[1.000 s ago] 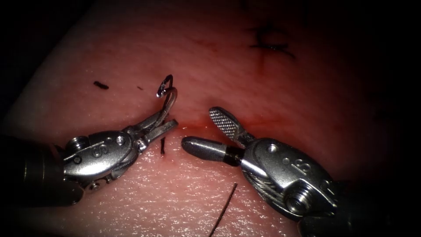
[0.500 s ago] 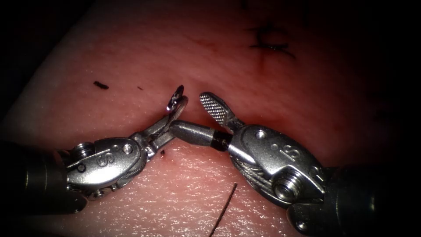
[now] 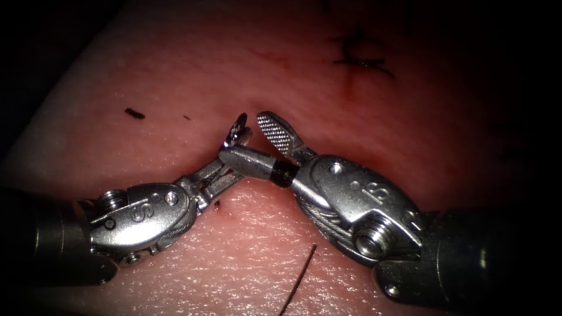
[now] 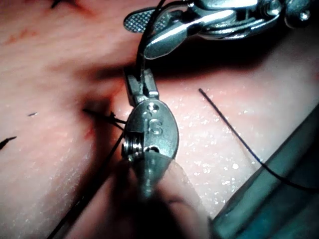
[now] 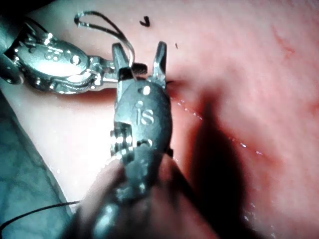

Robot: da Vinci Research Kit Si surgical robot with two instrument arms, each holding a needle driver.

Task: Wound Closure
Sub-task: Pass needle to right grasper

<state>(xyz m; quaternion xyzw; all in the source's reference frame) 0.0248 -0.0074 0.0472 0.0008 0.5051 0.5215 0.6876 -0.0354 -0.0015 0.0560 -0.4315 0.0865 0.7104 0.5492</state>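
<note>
The left tool's fingers [image 3: 225,169] are clamped on the needle [image 3: 237,133], gripping it on its curved body below the end that stands up above them; the rest of the curve is hidden behind the steel, so how far along it the grip lies cannot be told. That free end of the needle is clear of the tissue [image 3: 175,76], lifted just above the cut [image 3: 257,167].

The right tool's fingers [image 3: 281,126] stand apart, holding nothing: the ribbed upper one rises just right of the needle end, and the smooth lower one reaches across to touch or nearly touch the left tool's fingers. In the right wrist view the same spread fingers [image 5: 118,57] bracket the needle's thin wire [image 5: 99,22] without closing on it. In the left wrist view the left tool [image 4: 140,83] holds the dark curve of the needle [image 4: 142,45] running up to the right tool [image 4: 164,30].

Taking the needle as the landmark: a loose length of thread [image 3: 298,281] lies on the tissue well below it, a short cut end of thread [image 3: 134,113] lies to its left, and a dark finished stitch [image 3: 360,55] sits above and to its right. Red fluid [image 3: 257,88] stains the tissue around it.
</note>
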